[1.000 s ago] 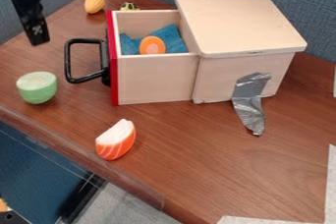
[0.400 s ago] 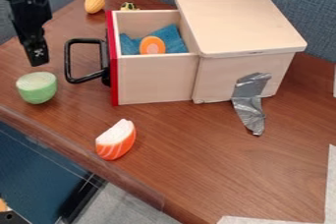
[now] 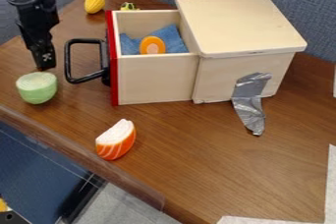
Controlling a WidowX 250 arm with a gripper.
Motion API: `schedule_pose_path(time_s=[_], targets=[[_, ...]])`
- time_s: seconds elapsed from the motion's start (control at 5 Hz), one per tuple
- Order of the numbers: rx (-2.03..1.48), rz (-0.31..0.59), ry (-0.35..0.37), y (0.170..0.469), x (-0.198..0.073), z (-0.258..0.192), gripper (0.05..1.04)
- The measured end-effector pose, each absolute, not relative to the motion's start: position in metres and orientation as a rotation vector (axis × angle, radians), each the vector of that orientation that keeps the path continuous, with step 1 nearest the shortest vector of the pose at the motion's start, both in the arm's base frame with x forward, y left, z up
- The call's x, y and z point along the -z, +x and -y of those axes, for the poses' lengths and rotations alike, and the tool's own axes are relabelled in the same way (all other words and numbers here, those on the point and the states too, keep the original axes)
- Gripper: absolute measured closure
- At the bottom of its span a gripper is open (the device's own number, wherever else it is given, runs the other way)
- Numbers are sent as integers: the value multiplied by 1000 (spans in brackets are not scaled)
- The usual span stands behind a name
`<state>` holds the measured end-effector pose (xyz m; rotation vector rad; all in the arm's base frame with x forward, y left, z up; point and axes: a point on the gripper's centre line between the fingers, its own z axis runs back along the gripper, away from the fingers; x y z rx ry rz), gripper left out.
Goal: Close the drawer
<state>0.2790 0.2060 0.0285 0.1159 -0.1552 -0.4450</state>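
The black gripper (image 3: 46, 66) hangs at the left, just left of the black drawer handle (image 3: 68, 61) and right behind the green toy piece; whether it touches that piece I cannot tell. A wooden drawer (image 3: 154, 79) with a red front edge (image 3: 113, 80) stands pulled out to the left from its wooden box (image 3: 246, 31). Inside the drawer lie a blue cloth (image 3: 174, 40) and an orange round piece (image 3: 152, 45).
A green round toy piece (image 3: 37, 88) sits left of the handle. An orange-and-white wedge (image 3: 115, 140) lies in front of the drawer. Behind are a yellow toy (image 3: 95, 2) and a small patterned toy (image 3: 128, 6). Silver tape (image 3: 249, 102) runs from box to table.
The gripper has come lower and slightly right, from the upper left down to beside the handle. Drawer and toys have not moved.
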Motion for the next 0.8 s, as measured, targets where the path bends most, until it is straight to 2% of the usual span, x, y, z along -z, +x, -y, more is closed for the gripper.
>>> schedule_pose_path(time_s=[0.8], targets=[[398,164,76,298,-26,-193,83]])
